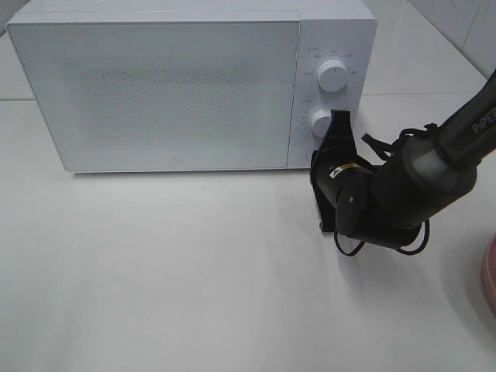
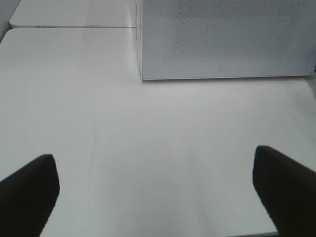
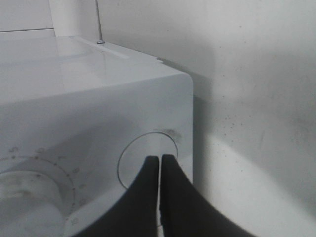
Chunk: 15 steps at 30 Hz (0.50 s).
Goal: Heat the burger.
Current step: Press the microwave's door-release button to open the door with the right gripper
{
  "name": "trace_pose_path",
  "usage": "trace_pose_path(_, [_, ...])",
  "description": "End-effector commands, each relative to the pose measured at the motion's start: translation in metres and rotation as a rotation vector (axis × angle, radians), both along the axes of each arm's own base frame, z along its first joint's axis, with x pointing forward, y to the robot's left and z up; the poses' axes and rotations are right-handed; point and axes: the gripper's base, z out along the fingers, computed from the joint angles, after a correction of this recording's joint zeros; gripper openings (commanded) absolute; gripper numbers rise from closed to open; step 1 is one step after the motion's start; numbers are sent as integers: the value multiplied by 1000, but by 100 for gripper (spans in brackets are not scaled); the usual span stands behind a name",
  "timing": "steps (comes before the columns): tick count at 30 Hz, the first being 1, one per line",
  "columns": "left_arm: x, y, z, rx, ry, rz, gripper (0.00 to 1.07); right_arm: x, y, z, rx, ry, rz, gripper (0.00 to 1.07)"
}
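The burger is out of view. A white microwave (image 1: 178, 85) stands at the back of the table with its door shut. My right gripper (image 1: 315, 164) is shut and empty, its tips against the front of the control panel below the lower knob (image 1: 320, 122). In the right wrist view the shut gripper (image 3: 160, 159) touches a round button (image 3: 136, 155) beside a dial (image 3: 29, 192). My left gripper (image 2: 158, 197) is open and empty above bare table, some way in front of the microwave (image 2: 222, 39). It does not show in the exterior view.
An upper knob (image 1: 333, 75) sits above the lower one. The rim of a pink plate (image 1: 490, 271) shows at the right edge of the table. The white table (image 1: 194, 271) lies in front of the microwave.
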Motion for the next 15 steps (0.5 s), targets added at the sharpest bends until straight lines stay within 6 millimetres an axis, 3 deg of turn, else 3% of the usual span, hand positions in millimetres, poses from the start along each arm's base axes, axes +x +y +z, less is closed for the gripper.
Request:
trace_pose_path(1, [-1,0,1,-2,-13,-3,100,7,4,1,7,-18,8,0])
trace_pose_path(15, [-1,0,1,-2,-13,-3,100,23,0,6,-18,-88,-18,0])
